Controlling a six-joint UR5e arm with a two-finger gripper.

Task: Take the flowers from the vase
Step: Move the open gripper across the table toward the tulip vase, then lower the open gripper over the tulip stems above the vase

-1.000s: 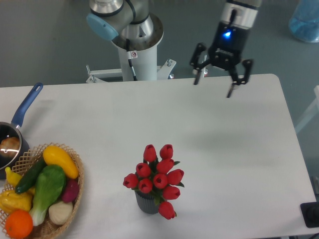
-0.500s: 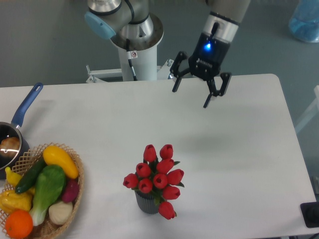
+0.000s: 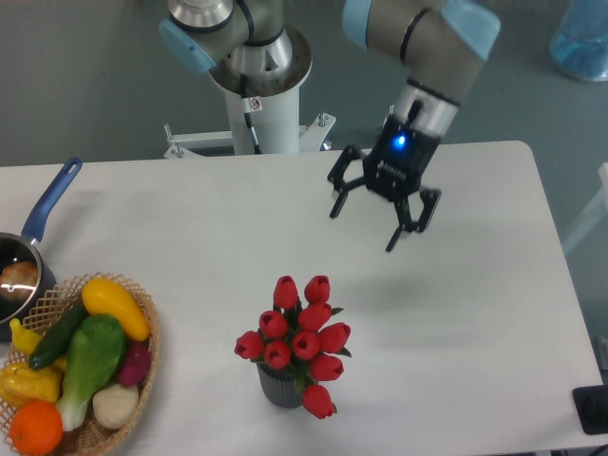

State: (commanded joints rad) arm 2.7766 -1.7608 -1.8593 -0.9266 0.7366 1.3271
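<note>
Camera view shows our gripper with fingers spread, empty, above the table and apart from the red tulips standing in the ribbed vase. We judge them light and soft; grasp below the buds.

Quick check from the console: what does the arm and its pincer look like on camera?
Silver-grey tubular arm with light blue joint caps. The pincer is black, two thin fingers on linkages, with a blue light glowing on its body. The white base column carries a small red-and-white sticker and a black cable.
</note>
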